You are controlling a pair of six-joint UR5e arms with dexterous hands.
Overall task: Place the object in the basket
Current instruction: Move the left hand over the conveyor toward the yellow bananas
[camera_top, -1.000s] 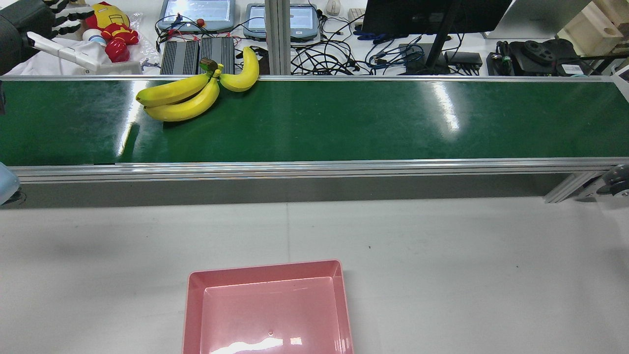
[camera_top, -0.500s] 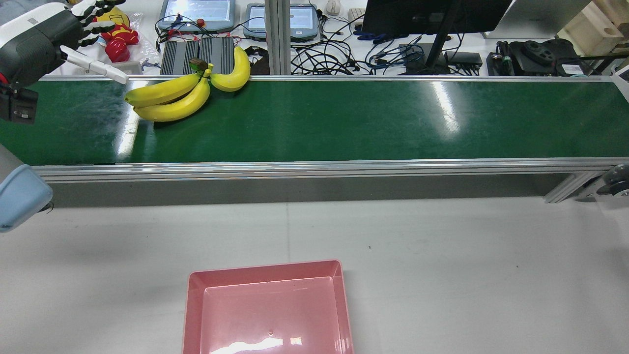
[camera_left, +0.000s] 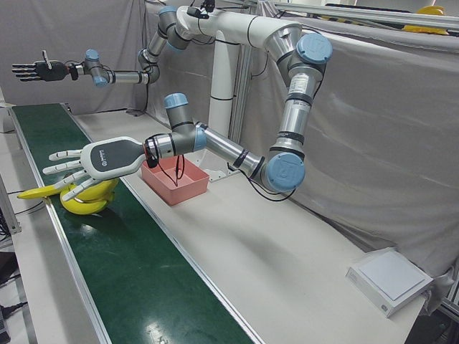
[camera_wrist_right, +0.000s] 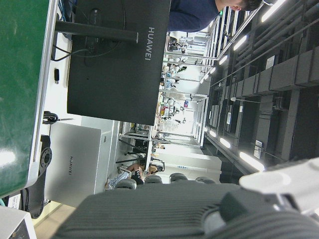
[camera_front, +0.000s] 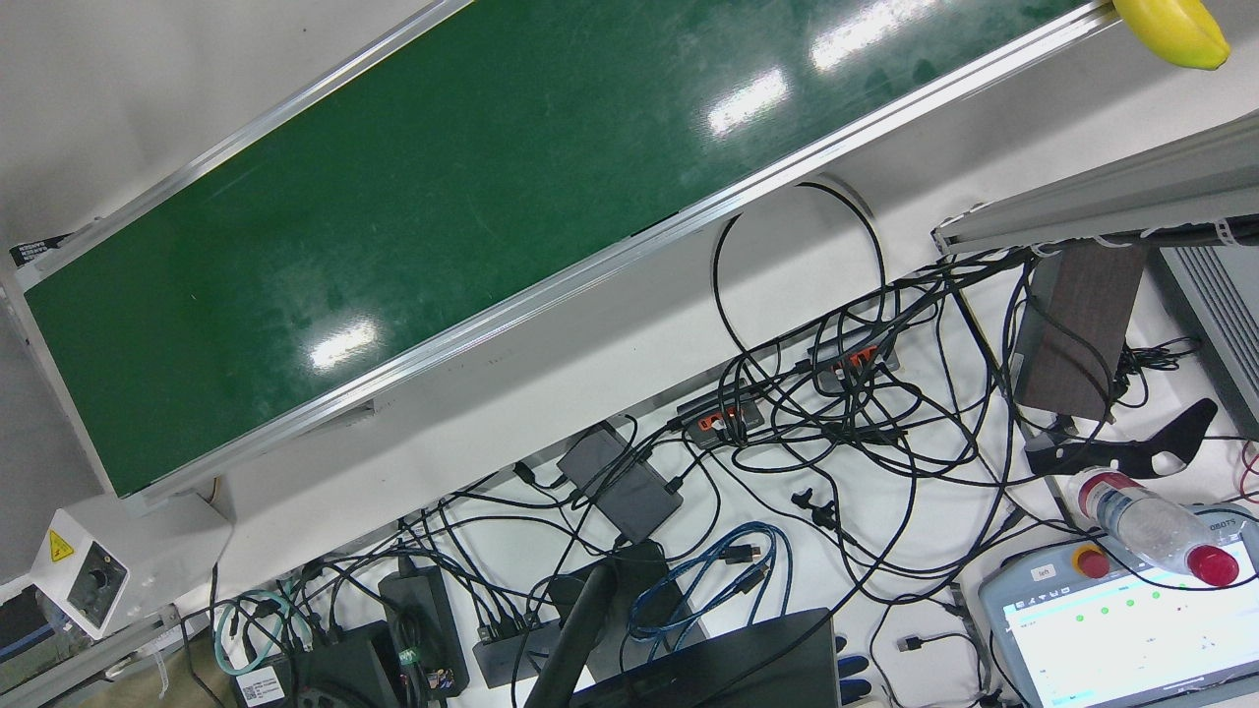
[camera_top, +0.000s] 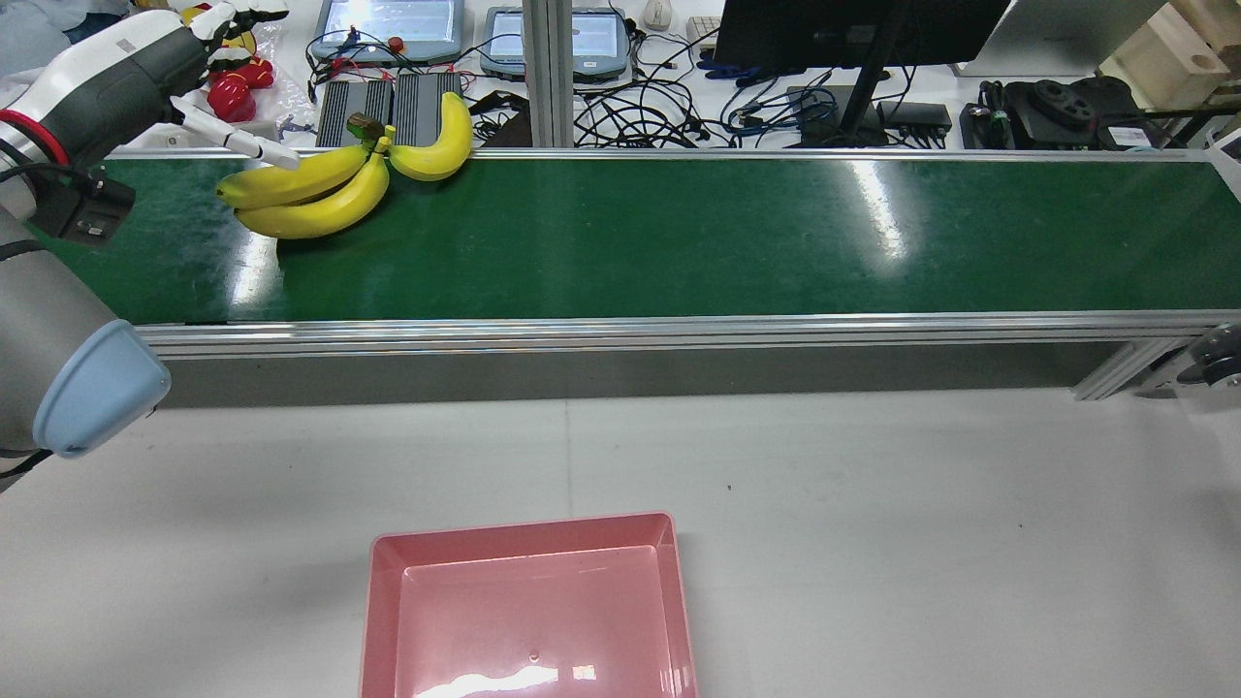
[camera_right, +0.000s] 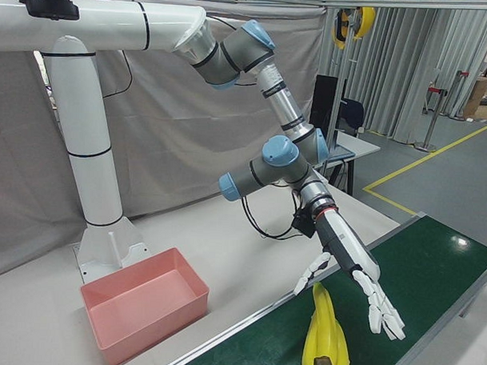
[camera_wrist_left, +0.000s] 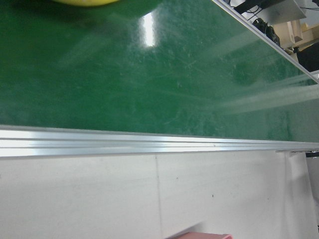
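Observation:
A bunch of yellow bananas (camera_top: 320,189) lies on the green conveyor belt (camera_top: 679,242), near its far edge at the rear view's left. My left hand (camera_top: 145,68) is open, its fingers spread just above the bunch (camera_left: 90,197); whether it touches is unclear. The right-front view shows that hand (camera_right: 360,287) over the bananas (camera_right: 326,341). My right hand (camera_left: 32,70) is open, raised high and far off over the belt's other end. The pink basket (camera_top: 524,526) stands empty on the white table. A banana tip (camera_front: 1175,29) shows in the front view.
The belt has aluminium side rails (camera_top: 620,330). Beyond it lie cables, teach pendants (camera_top: 388,24), a monitor (camera_top: 853,29) and a red and yellow toy (camera_top: 228,92). The left arm's elbow (camera_top: 87,388) hangs over the table's left edge. A person appears in the right hand view.
The bananas have moved left along the belt. My left hand has come in from the left edge and now reaches over the bunch, with more of the arm in view.

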